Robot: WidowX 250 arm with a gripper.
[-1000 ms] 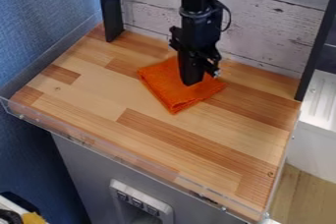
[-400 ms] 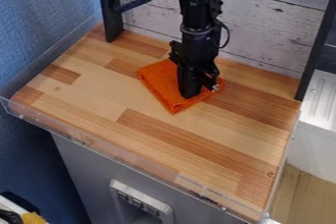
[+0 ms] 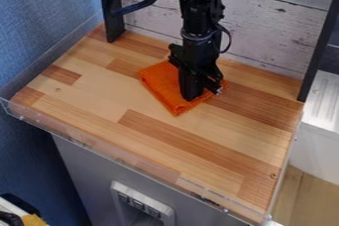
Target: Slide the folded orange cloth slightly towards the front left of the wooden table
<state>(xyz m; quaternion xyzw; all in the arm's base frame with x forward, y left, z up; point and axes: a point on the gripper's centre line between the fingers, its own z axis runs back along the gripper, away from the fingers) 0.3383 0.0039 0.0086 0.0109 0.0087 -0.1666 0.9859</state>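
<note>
The black gripper (image 3: 193,95) points down over an orange folded cloth (image 3: 159,80) near the back middle of the wooden surface. Its lower end is at the cloth, in front of the cloth's right half and hiding part of it. Whether it presses on the cloth or grasps any of it cannot be made out. The cloth lies flat, one corner pointing toward the front edge.
The wooden tabletop (image 3: 132,136) has a clear plastic rim (image 3: 119,158) along its front. Black posts stand at the back left (image 3: 111,12) and right (image 3: 321,41), with a whitewashed plank wall (image 3: 271,22) between them. A white unit (image 3: 317,145) is at the right.
The gripper has come down and toward the front over the cloth, mostly between the two earlier frames, with a slight further shift since. The cloth lies in about the same place.
</note>
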